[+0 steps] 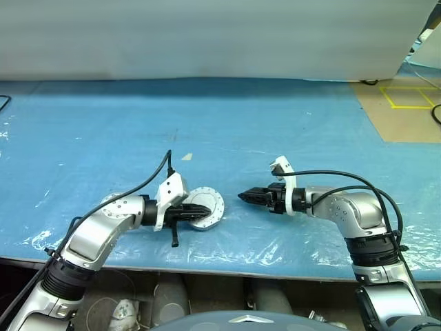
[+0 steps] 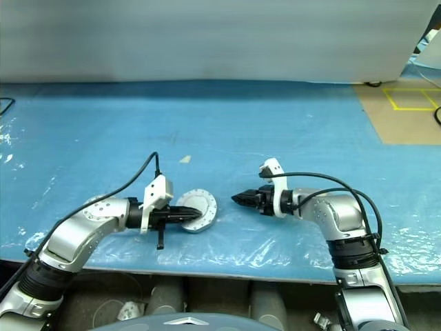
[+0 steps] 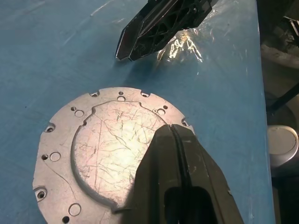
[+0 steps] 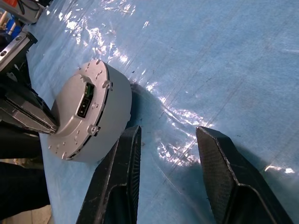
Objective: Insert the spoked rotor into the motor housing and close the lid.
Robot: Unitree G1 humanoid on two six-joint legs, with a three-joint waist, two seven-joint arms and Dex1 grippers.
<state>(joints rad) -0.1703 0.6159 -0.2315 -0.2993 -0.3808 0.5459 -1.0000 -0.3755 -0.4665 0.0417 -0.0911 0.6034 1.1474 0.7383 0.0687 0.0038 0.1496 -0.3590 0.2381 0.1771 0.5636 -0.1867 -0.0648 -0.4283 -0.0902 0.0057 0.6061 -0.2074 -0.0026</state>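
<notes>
The motor housing [image 1: 212, 207] is a short round silver casing standing on the blue table near its front edge. A flat scratched silver lid [image 3: 93, 149] with small holes around its rim covers its top. A dark connector shows on the top of the motor housing [image 4: 91, 116]. The spoked rotor is hidden. My left gripper [image 1: 204, 211] reaches in from the left and is shut, its tips [image 3: 172, 128] lying over the lid's top face with nothing between them. My right gripper [image 4: 168, 133] is open and empty, a short way right of the housing and pointing at it.
The table is covered by a blue sheet [image 1: 227, 124] with crinkled clear film [image 1: 275, 241] along the front edge. A pale wall [image 1: 207, 34] closes the back. A brown patch with yellow tape [image 1: 406, 96] lies on the table top at the back right.
</notes>
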